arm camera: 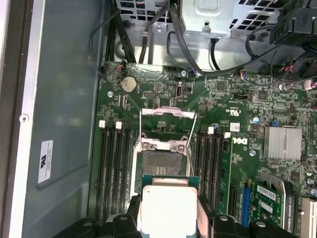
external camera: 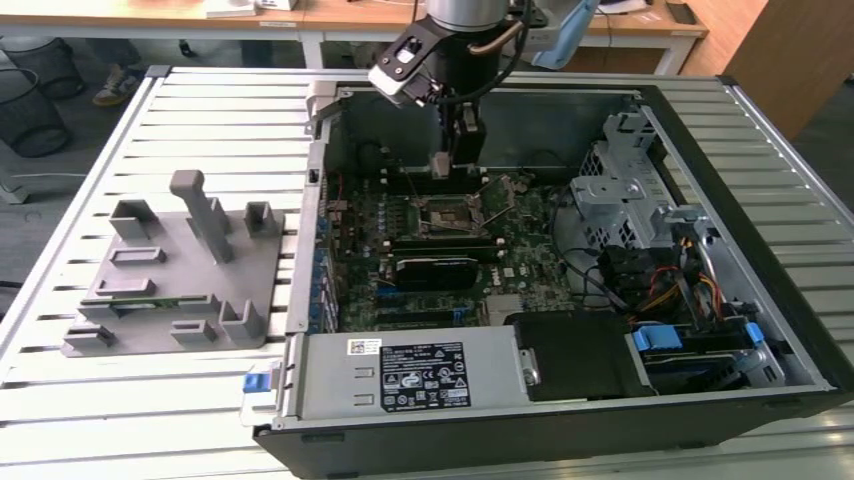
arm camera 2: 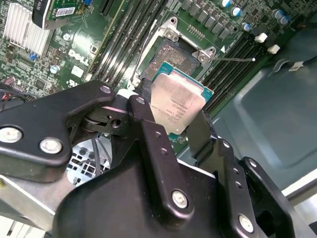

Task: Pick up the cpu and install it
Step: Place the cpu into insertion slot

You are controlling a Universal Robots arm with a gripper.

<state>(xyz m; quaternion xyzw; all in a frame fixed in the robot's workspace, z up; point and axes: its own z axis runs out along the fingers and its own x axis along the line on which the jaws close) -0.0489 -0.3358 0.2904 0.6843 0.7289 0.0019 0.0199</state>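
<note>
Two fingers [arm camera 2: 148, 126] of my jaws pinched the cpu [arm camera 2: 176, 101] by opposite edges, metal top toward my wrist, near the open socket [arm camera: 162, 163] in the computer case [external camera: 534, 440]; I judged this edge hold left its underside free for seating.

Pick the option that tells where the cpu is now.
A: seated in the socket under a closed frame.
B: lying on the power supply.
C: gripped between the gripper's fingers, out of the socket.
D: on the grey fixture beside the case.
C: in the second wrist view the gripper clamps the cpu by its edges, while the socket near it lies open and bare.
</note>
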